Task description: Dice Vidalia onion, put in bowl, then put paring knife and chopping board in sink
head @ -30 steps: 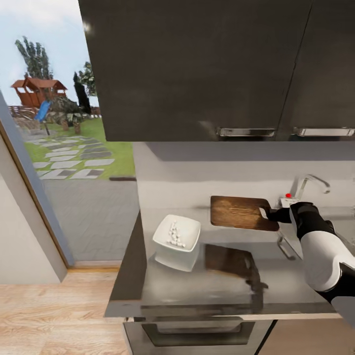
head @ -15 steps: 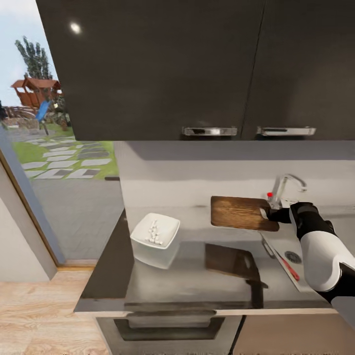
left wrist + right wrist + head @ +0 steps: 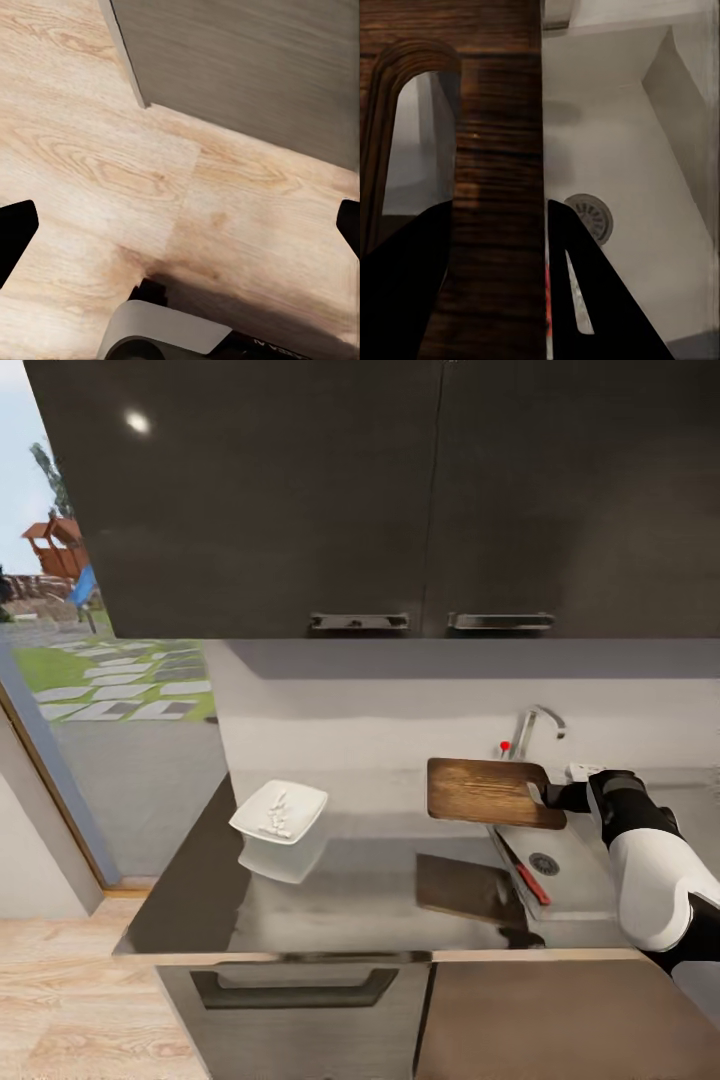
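My right gripper (image 3: 546,795) is shut on the handle-slot end of the brown chopping board (image 3: 485,791), which hangs level above the countertop (image 3: 330,905) with its held end over the sink (image 3: 580,880). In the right wrist view the board (image 3: 495,150) sits between the black fingers (image 3: 600,300), above the basin (image 3: 615,135). The red-handled paring knife (image 3: 527,880) lies in the sink beside the drain; its blade (image 3: 574,296) shows there too. The white bowl (image 3: 279,810) holds diced onion bits at the counter's left. My left gripper (image 3: 180,225) is open over the floor.
A chrome tap (image 3: 535,723) with a red knob (image 3: 505,745) stands behind the sink. Dark wall cabinets (image 3: 400,500) hang low over the counter. A grey cabinet front (image 3: 290,1000) sits below. A window (image 3: 90,650) is at the left, above the wooden floor (image 3: 60,990).
The whole view has shifted: bowl and counter slid left in the picture and the sink with the knife came into sight. The board and right arm kept their place in the picture.
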Available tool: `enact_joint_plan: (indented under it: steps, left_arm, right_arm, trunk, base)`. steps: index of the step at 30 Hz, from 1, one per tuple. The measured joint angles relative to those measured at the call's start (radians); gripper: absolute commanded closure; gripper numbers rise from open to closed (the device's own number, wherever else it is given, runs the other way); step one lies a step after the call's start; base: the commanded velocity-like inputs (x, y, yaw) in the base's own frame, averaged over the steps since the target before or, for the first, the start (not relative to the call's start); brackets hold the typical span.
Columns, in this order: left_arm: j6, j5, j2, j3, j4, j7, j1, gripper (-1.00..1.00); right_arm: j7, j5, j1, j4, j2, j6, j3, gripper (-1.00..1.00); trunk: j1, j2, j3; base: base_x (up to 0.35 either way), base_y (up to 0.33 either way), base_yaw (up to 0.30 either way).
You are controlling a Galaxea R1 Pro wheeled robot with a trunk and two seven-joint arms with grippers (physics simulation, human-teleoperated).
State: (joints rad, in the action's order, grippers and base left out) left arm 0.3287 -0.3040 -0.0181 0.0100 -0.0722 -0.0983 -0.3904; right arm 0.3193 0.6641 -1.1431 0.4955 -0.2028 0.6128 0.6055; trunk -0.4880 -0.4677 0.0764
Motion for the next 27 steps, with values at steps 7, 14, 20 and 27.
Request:
enact_joint_plan:
  steps: [7,14,20,27]
  left_arm:
    - [0.000,0.000,0.000,0.000,0.000,-0.001,0.000,-1.00]
    - [0.000,0.000,0.000,0.000,0.000,0.000,0.000,-1.00]
    - [0.000,0.000,0.000,0.000,0.000,0.000,0.000,-1.00]
    - [0.000,0.000,0.001,0.000,0.000,0.000,0.000,-1.00]
  right_arm:
    - [-0.003,0.001,0.000,0.000,0.000,0.000,0.000,1.00]
    - [-0.034,0.002,0.000,-0.012,0.001,-0.001,0.000,1.00]
    - [-0.058,0.000,0.000,-0.021,0.002,-0.001,0.000,1.00]
    - [-0.082,-0.007,0.000,-0.049,0.006,-0.048,0.003,1.00]
  trunk:
    - [0.000,0.000,0.000]
    - [0.000,0.000,0.000]
    - [0.000,0.000,0.000]
    - [0.000,0.000,0.000]
  base:
    - [-0.100,-0.325,0.000]
    - [-0.091,-0.326,0.000]
    - [-0.023,-0.298,0.000]
    - [-0.001,-0.058,0.000]
